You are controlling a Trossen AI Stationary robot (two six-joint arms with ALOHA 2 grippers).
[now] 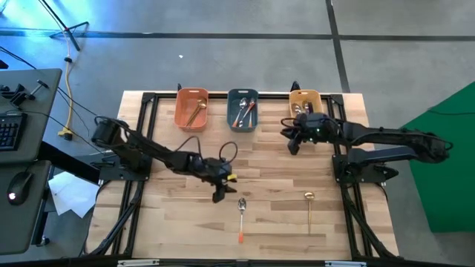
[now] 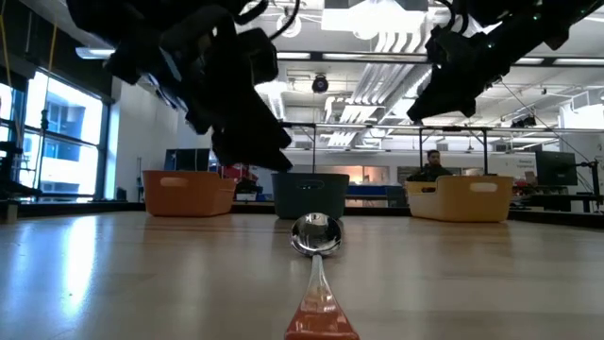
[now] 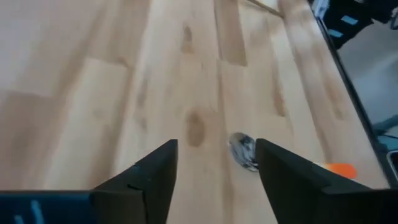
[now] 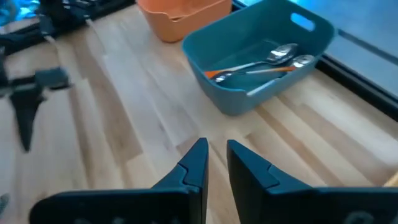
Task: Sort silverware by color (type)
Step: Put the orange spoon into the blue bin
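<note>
High view, left gripper: we see it at centre, fingers half open, empty, just at 10 o'clock of the orange-handled spoon.
Gold spoon: at 3 o'clock of that spoon, well apart.
Orange tray: holds a gold spoon.
Blue tray: holds orange-handled spoons.
Right gripper: at 4 o'clock of the blue tray, fingers narrowed to a slit, empty.

Orange-handled spoon: blurred, handle cut off by edge.
</note>
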